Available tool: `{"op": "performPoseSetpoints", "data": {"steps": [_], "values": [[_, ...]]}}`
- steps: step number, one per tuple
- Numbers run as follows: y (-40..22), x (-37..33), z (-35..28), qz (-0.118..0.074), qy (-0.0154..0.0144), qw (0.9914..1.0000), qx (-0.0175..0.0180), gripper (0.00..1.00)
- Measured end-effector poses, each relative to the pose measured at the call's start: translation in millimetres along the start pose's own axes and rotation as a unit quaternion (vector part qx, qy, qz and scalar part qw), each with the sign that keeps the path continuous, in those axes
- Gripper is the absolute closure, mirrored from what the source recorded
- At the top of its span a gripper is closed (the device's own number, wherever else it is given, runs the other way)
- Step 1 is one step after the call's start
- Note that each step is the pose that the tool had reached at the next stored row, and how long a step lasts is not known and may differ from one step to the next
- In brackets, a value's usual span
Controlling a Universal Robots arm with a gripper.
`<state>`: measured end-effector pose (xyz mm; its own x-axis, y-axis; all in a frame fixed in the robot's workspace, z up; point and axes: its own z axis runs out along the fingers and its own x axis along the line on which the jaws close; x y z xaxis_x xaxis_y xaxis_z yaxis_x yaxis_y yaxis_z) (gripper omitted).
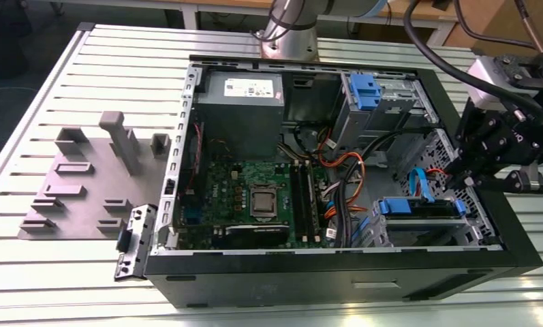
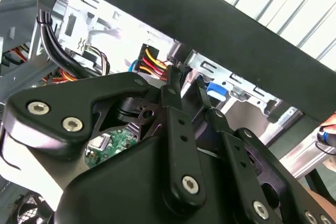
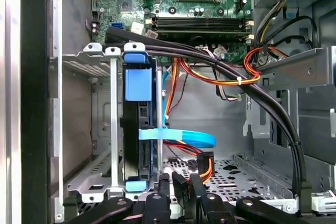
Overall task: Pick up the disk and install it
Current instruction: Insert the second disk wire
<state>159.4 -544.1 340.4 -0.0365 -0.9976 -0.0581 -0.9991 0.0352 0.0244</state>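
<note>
Slatted white desk (image 1: 89, 61) fills my exterior view, and on it lies an open computer case (image 1: 344, 272) with its side panel off. To the exterior view's left of the case I see a grey fixture (image 1: 80, 184) with upright blocks, and a small black bracket (image 1: 133, 242) leans against the case's corner.

Inside the case I can make out the green motherboard (image 1: 253, 197), a grey power supply (image 1: 242, 102) with a white sticker, and a blue-fronted bay (image 1: 366, 92) at the far corner.

My arm comes in from the exterior view's upper right, its wrist bent so the black hand (image 1: 467, 178) points down over the case's edge on the exterior view's right, just above the drive cage. In the second wrist view the hand (image 2: 190, 88) has its slim fingers (image 2: 173, 103) drawn close, nearly together, with nothing between them that I can see. In the first wrist view the fingertips (image 3: 181, 187) sit well above the perforated case floor.

I see the disk (image 3: 140, 129) seated on edge in the metal cage (image 3: 100, 124), its blue frame showing at both ends. A light blue cable (image 3: 184, 136) runs from its side. In the exterior view the disk (image 1: 417, 208) sits just beside the hand.
</note>
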Motion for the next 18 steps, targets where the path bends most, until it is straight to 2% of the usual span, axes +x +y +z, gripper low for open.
{"op": "performPoseSetpoints", "data": {"steps": [8, 12, 18], "values": [[-0.3, -0.8, 0.8, 0.0, 0.0001, 1.0, -0.0004, 0.71], [-0.4, -0.8, 0.9, 0.0, 0.0, 1.0, -0.0004, 0.83], [-0.4, -0.8, 0.9, 0.0, 0.0, 1.0, -0.0004, 0.83]]}}
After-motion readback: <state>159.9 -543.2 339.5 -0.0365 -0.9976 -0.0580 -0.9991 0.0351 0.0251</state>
